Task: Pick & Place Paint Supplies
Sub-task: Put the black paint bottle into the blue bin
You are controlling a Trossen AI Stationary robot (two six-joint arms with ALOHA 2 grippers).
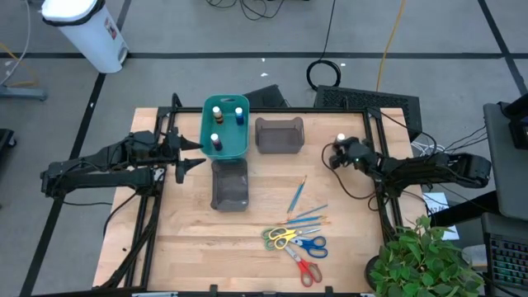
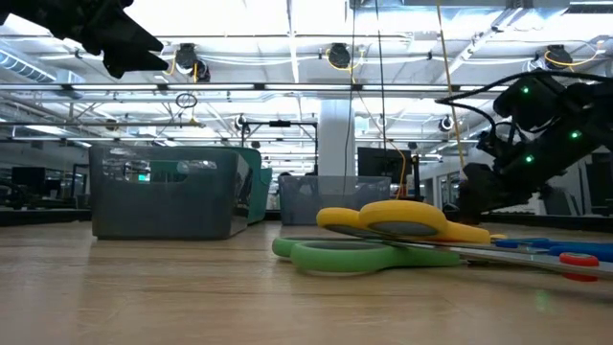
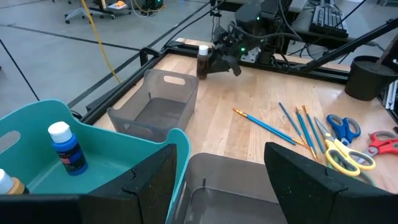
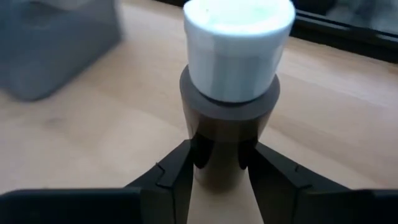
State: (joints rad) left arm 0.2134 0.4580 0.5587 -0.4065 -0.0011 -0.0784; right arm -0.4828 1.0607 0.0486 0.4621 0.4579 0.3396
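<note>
My two arms (image 1: 99, 169) are dark, near black, built of blocky jointed segments. Black cables loop along my right arm (image 1: 429, 169), and small green lights glow on its wrist. My fingers (image 3: 146, 180) are flat, matte black wedges with angled tips.

Overhead straight down; low level across table (image 2: 144, 287); wrist views close, forward; scissors (image 1: 280, 238) shared
</note>
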